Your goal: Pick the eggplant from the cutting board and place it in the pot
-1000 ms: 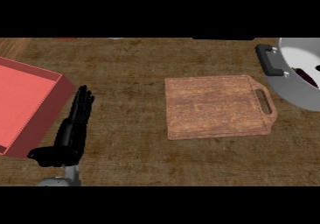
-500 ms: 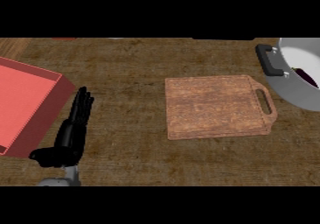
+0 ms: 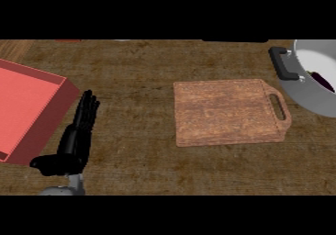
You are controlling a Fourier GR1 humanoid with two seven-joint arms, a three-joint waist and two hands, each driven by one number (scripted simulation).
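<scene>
One hand [image 3: 72,137] shows — the left, at eight o'clock on the worktop [image 3: 143,59], fingers straight, holding nothing, resting exactly as it did a second ago. Nothing outside the pot has shifted. The cutting board [image 3: 225,112] lies bare, and a dark purple shape — likely the eggplant [image 3: 323,79] — sits inside the pot [image 3: 313,98] at two o'clock, so the task looks done.

A slim black left hand [image 3: 74,137] with long jointed fingers joins a rounded grey forearm [image 3: 62,188].
</scene>
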